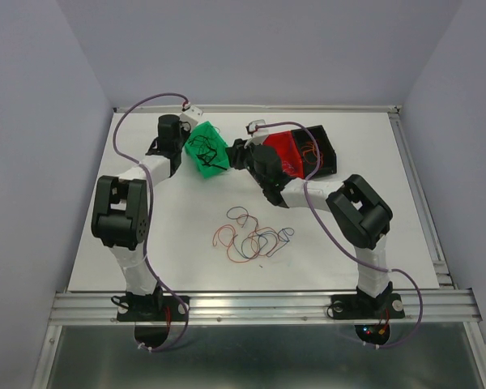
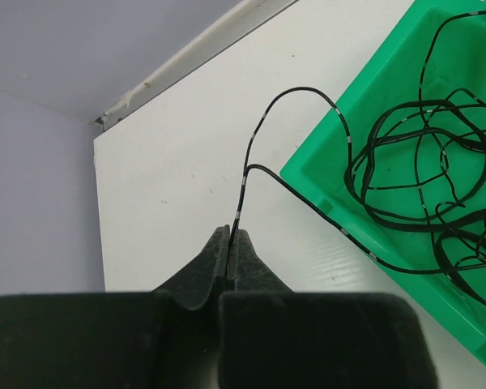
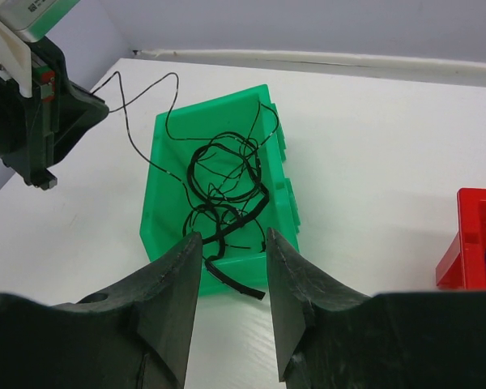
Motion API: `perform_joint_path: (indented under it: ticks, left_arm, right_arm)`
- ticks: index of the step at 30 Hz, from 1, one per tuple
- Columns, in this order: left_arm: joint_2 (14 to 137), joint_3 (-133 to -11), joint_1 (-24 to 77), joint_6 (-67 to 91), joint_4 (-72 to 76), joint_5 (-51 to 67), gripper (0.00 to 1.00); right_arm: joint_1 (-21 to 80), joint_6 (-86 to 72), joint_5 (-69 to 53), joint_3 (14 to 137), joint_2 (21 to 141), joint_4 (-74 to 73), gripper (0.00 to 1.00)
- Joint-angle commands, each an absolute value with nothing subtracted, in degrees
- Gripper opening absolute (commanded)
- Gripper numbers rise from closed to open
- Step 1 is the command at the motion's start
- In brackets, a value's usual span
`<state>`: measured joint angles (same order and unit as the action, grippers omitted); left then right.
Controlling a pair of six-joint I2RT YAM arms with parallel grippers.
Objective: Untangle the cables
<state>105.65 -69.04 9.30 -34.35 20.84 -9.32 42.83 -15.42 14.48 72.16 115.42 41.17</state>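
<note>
Several black cables [image 3: 227,190] binned; one tangle [image 1: 255,237] outstanding.
The green bin [image 3: 162,212] is flanked on its right by a red bin [image 1: 277,147] and a black bin [image 1: 324,138]. The mixed-colour tangle is left unsorted, nearer the arm bases [image 1: 152,305] than the green bin. A black strand [image 2: 238,203] over that bin's rim is clamped by the left gripper [image 2: 229,237]; the right gripper [image 3: 233,243] is held parted above its near wall. No writing can be read.

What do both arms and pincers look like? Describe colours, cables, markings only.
The left arm and right arm have white links, chunky black joints and a lilac cable looping along each. The left pincer and right pincer are matte black and tapered, no markings visible.
</note>
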Motion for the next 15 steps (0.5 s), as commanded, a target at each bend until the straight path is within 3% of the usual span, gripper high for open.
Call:
perform_joint_path:
  ticks: [1,15]
  left_arm:
    - [100.37,-67.77,10.37,-35.07,24.35,-8.79,0.0]
    - [105.89,-74.78,13.54,-32.17,11.09,2.9,0.0]
  right_arm:
    - [43.15,-15.73,14.41,72.6,115.05,45.09,0.43]
    - [42.45,-16.43,14.33,71.54,114.35,45.09,0.43]
